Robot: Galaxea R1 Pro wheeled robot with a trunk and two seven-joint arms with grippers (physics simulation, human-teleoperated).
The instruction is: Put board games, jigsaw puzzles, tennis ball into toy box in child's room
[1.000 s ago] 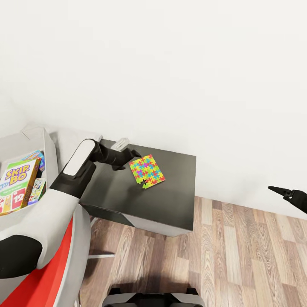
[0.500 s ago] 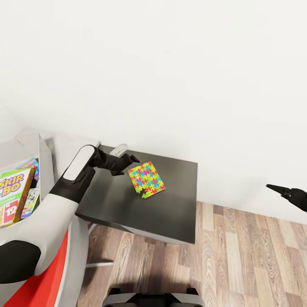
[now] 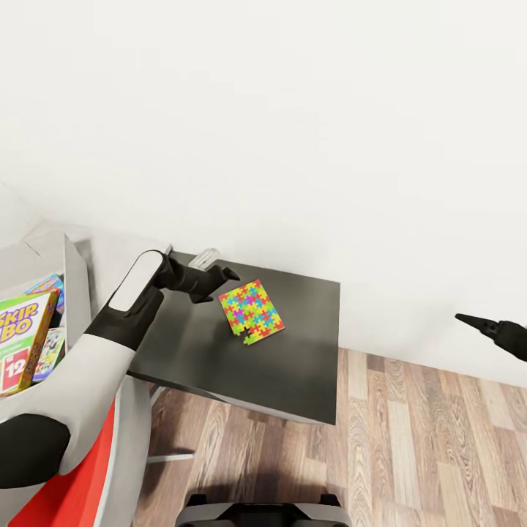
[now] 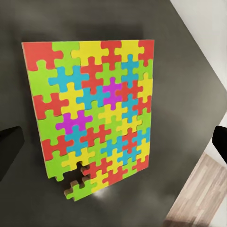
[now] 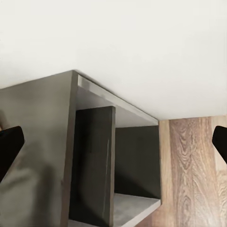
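A multicoloured jigsaw puzzle (image 3: 251,312) lies flat on the dark table (image 3: 293,366), with one corner piece slightly out of line. In the left wrist view the puzzle (image 4: 92,113) sits directly under the camera. My left gripper (image 3: 227,275) hovers at the puzzle's back left edge. It is open, with nothing held between its fingers (image 4: 9,146). My right gripper (image 3: 472,322) hangs open far to the right, over the wooden floor. At the left stands the grey toy box (image 3: 72,267), with a Skip-Bo board game (image 3: 20,338) and other colourful boxes inside.
A white wall runs behind the table. Wooden floor (image 3: 424,439) lies in front and to the right. The right wrist view looks at the table's dark side panel and open shelf (image 5: 94,161). A small pale part of my left wrist shows at the table's back edge.
The whole head view has shifted, sliding the toy box further toward the left edge. The left gripper stays beside the puzzle's back left edge; the right gripper holds its place.
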